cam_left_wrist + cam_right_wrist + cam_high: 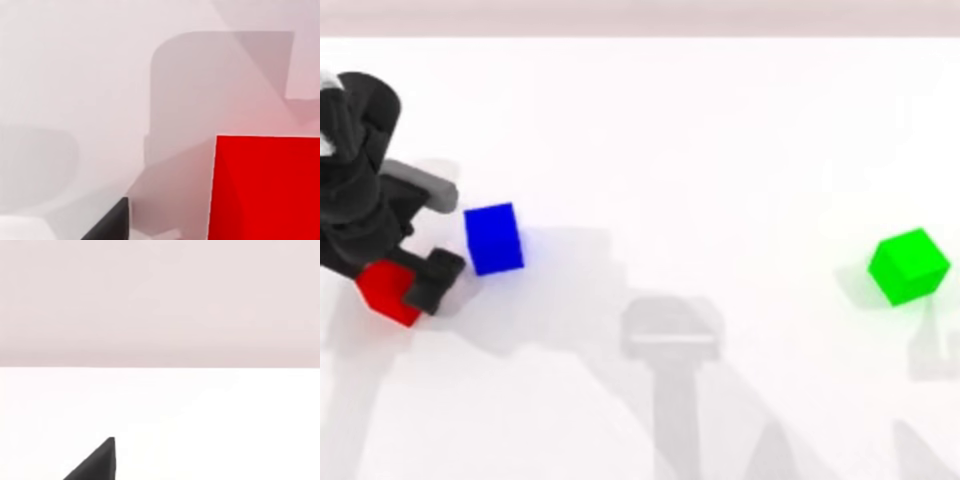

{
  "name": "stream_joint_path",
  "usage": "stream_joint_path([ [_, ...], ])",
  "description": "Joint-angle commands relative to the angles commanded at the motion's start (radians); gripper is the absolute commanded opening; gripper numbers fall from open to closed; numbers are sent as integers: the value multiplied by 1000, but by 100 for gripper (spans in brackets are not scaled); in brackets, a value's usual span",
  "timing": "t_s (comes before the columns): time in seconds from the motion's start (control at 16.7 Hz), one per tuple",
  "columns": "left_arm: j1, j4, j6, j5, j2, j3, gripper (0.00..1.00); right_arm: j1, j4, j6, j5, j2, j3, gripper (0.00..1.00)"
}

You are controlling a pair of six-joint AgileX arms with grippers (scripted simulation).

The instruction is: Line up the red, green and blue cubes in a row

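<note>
Your left gripper (408, 283) sits low at the worktop's left side, its dark fingers (432, 280) astride the red cube (386, 295). The left wrist view shows the cube's face close against the camera with 1 finger tip (112, 225) standing clear of it, so you cannot tell from these pictures whether the fingers are clenched on the cube or released around it.

The blue cube (493, 238) lies just beside the gripper, toward the middle of the worktop and slightly further back. The green cube (909, 265) rests well apart, near the right edge.

To do this step well, square the fingers to 2 opposite faces of the red cube before closing or lifting, and keep the outer finger from nudging the blue cube. Choose the row line from where the blue cube sits.

Your right arm is outside the top view; its wrist view shows only 1 dark finger tip (97, 462) over bare worktop.

The worktop (700, 150) is plain white and smooth, crossed by soft grey shadows, with a pale wall behind it.
</note>
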Motion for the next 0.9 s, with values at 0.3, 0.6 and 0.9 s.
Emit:
stream_joint_path([
  [0.3, 0, 0, 0, 0, 0, 0, 17, 0, 0, 0, 0, 0, 0, 100],
  [0.6, 0, 0, 0, 0, 0, 0, 0, 0, 0, 0, 0, 0, 0, 100],
  [0.9, 0, 0, 0, 0, 0, 0, 0, 0, 0, 0, 0, 0, 0, 100],
])
